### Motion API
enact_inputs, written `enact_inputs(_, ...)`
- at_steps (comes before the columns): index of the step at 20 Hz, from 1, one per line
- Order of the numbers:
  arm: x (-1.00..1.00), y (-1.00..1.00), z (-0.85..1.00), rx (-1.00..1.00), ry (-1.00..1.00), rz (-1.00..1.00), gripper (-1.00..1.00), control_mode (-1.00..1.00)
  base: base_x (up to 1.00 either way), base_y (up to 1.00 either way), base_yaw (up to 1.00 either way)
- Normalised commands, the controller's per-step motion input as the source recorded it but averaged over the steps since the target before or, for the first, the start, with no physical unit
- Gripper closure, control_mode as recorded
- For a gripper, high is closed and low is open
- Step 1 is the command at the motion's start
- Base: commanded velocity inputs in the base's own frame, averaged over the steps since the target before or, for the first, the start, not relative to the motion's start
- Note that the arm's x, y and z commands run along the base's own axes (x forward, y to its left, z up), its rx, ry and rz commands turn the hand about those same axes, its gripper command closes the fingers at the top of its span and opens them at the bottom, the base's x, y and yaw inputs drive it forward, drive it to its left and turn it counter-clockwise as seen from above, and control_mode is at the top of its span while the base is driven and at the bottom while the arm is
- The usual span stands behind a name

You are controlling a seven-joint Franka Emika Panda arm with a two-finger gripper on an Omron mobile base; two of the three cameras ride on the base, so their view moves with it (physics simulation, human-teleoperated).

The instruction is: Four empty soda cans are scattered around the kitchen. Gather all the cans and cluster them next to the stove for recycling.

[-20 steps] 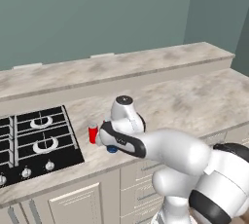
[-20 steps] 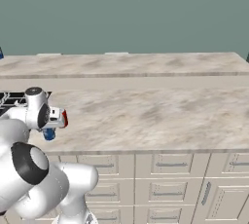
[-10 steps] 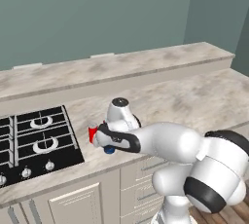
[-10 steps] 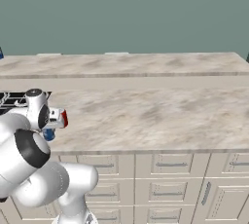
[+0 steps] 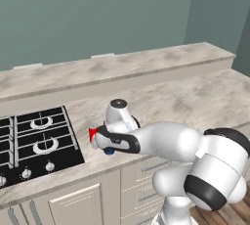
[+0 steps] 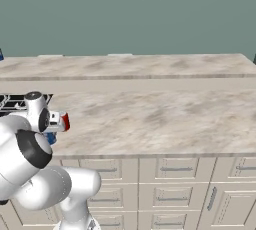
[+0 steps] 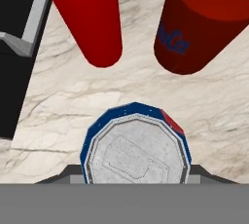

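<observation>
Three smooth cylindrical cans on veined beige marble-look counter (image 7: 121, 96): two glossy red cans (image 7: 90, 18) (image 7: 199, 28) upright, just beside the matte black stove (image 7: 14, 57); one blue can (image 7: 136, 145), dull silvery top, close in front of them. Gripper (image 7: 136, 172) narrowed around that blue can, dark fingertips (image 7: 65, 173) flanking its sides. Two silver ring burners (image 5: 44, 146) under silver-grey grates.

Obstacles: two red soda cans (image 7: 95, 21) (image 7: 199, 23), upright, standing apart just beyond a blue soda can (image 7: 137, 145) that sits between the finger tips. Stove (image 5: 36, 138) edge close beside them. Free room: a strip of bare counter (image 7: 131, 84) between the red cans; open marble counter away from the stove.
</observation>
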Motion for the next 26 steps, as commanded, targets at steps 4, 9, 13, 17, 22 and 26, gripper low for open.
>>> enact_inputs(4,0.0,0.0,-0.06,0.0,-0.05,0.0,1.0,-1.0,0.0,0.0,0.0)
enact_inputs(9,-0.02,0.01,-0.13,0.0,-0.02,0.0,1.0,-1.0,0.0,0.0,0.0)
enact_inputs(13,-0.08,0.0,-0.16,0.0,0.0,0.0,1.0,-1.0,0.0,0.0,0.0)
enact_inputs(17,-0.14,0.0,-0.18,0.0,0.0,0.0,-1.0,-1.0,0.0,0.0,0.0)
enact_inputs(22,-0.12,0.0,-0.12,0.0,0.0,0.0,-1.0,-1.0,0.0,0.0,0.0)
enact_inputs(26,-0.14,-0.01,-0.03,0.0,0.0,0.0,-1.0,-1.0,0.0,0.0,0.0)
